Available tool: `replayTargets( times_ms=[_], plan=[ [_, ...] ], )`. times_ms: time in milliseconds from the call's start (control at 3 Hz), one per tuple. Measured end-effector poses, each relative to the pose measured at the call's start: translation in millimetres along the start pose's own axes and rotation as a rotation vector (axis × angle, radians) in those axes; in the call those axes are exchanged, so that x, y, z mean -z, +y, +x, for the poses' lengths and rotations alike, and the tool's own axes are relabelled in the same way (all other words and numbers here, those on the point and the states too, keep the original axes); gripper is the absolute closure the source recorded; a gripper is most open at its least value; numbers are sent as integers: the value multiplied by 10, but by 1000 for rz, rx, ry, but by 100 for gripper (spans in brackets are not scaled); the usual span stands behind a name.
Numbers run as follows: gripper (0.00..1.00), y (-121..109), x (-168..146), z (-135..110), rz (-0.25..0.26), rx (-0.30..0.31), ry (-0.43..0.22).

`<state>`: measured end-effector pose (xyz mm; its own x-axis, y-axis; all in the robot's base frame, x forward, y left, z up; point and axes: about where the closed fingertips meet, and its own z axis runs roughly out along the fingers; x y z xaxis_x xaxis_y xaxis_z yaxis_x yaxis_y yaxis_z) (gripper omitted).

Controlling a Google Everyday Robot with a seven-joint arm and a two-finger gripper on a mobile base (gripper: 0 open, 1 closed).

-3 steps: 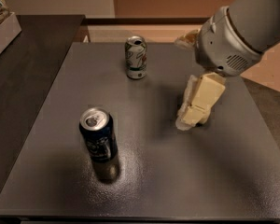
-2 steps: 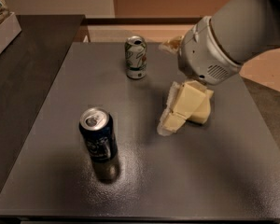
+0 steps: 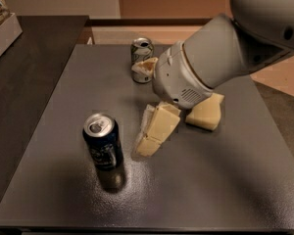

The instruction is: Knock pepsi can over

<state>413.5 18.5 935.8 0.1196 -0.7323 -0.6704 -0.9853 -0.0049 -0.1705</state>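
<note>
Dark-blue pepsi can point(image 3: 103, 143) stands upright on the grey table point(image 3: 225, 185), just left in view of the gripper point(image 3: 176, 136) (fingers parted, holding nothing); its axis is vertical, so a leftward sweep should topple it.

Lab: end effector point(image 3: 174, 133) over dark table point(image 3: 225, 180)

One pepsi can point(image 3: 103, 142), one end effector point(image 3: 175, 134) beside it, one white-silver can point(image 3: 140, 53)
</note>
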Motion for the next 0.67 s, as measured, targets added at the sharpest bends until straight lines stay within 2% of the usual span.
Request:
replayTargets(
  times_ms=[667],
  plan=[
    [0,261,-431,-184,-100,22,-116]
  ],
)
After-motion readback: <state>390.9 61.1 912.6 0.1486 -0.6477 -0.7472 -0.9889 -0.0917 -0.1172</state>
